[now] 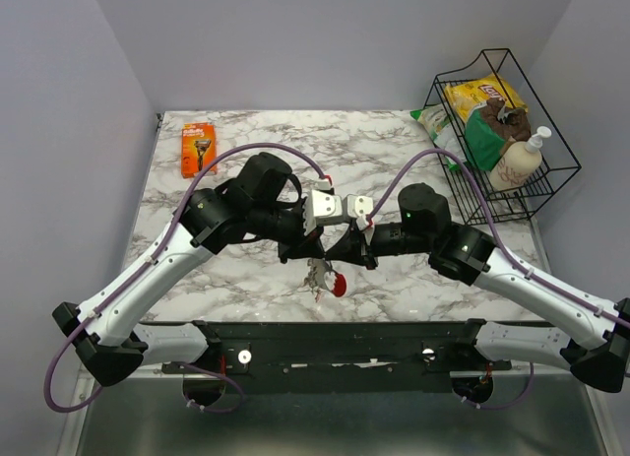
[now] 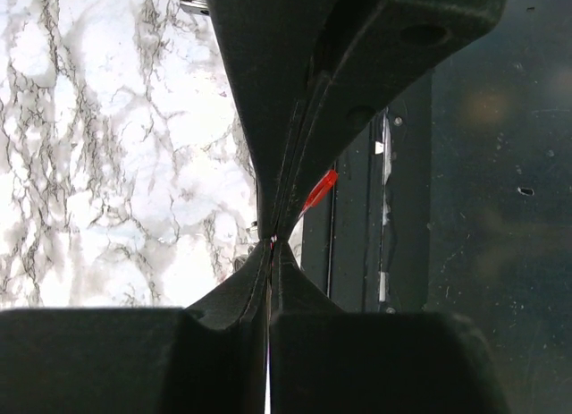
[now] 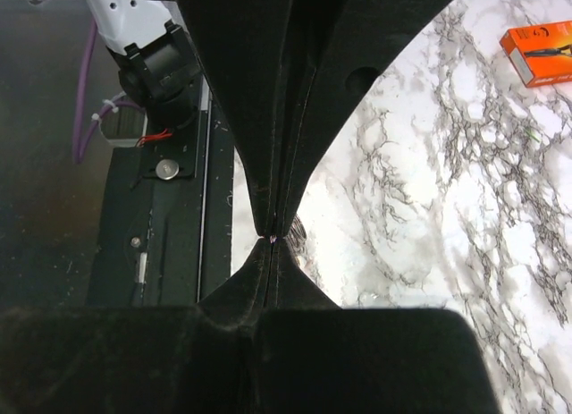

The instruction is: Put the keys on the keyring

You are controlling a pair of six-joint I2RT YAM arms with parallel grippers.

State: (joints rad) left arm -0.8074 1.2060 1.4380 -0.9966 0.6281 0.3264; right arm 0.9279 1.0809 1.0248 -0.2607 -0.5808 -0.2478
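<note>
My two grippers meet tip to tip above the front middle of the marble table. The keys (image 1: 321, 275), silvery with a red tag (image 1: 339, 286), hang right under that meeting point. The left gripper (image 1: 316, 251) (image 2: 272, 244) is shut, and a thin red and white glint of the bunch shows between its tips. In the left wrist view the red tag (image 2: 320, 190) peeks out past the right arm's fingers (image 2: 295, 119). My right gripper (image 1: 332, 253) (image 3: 272, 240) is shut too, with a tiny pinkish speck pinched at its tips. The keyring is mostly hidden in the wrist views.
An orange razor box (image 1: 198, 148) (image 3: 541, 52) lies at the back left. A black wire basket (image 1: 551, 165) at the back right holds a yellow chip bag, a soap bottle and a green pack. The black base rail (image 1: 335, 343) runs along the near edge.
</note>
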